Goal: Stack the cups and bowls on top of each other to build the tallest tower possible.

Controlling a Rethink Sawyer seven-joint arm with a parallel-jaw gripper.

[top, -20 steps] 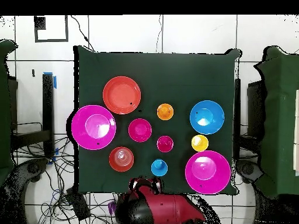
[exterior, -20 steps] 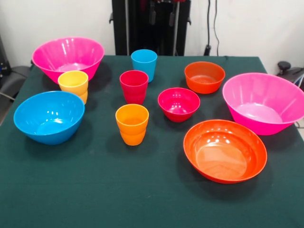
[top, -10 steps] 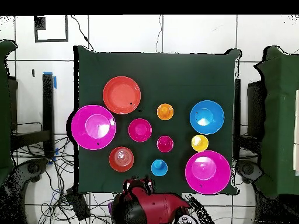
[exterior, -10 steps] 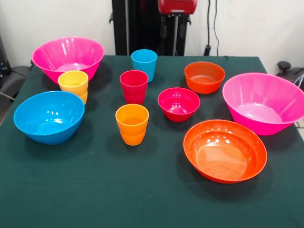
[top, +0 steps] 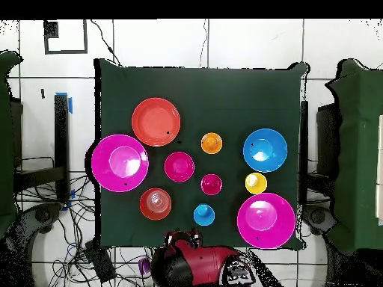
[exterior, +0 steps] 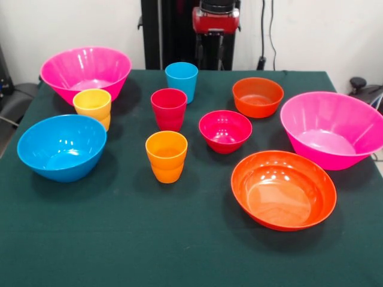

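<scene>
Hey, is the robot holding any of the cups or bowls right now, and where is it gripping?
Nothing is held. The arm is drawn back behind the table's far edge, and every cup and bowl sits separately on the green cloth.

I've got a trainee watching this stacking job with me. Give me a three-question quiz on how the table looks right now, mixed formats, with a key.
1. True or false: in the front view, the red cup already sits inside the blue cup.
2. Multiple choice: which cup stands closest to the blue bowl in the front view? A) orange cup B) yellow cup C) blue cup
3. Fill in: the number of pink bowls on the green cloth is ____.

Key: 1 false, each stands alone on the cloth; 2 B; 3 two, one pink bowl at the yellow cup's side and the other pink bowl at the opposite side.
</scene>
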